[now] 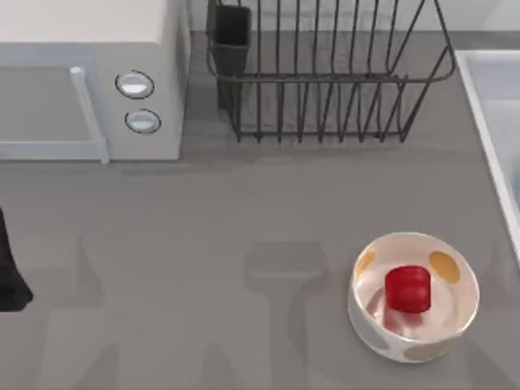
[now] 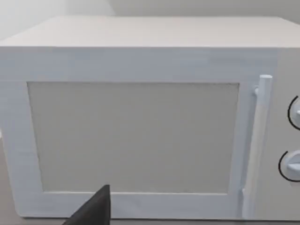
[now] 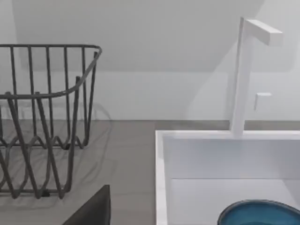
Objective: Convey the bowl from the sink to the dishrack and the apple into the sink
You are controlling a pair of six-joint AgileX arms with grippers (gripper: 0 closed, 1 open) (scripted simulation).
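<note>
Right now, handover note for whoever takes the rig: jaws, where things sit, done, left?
Left arm: parked at the table's left edge, facing the microwave; jaw state can't be told.
Right gripper: faces the sink and dishrack; jaw state can't be told.
Bowl: in the sink, untouched.
Apple: sitting inside the spotted bowl on the table's right, in front of the dishrack and beside the sink.
Dishrack: holds no bowl yet.
Done: nothing.
Left: bowl to dishrack, apple into sink.

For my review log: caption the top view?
Red apple sits in spotted bowl; dishrack empty, microwave shut.
</note>
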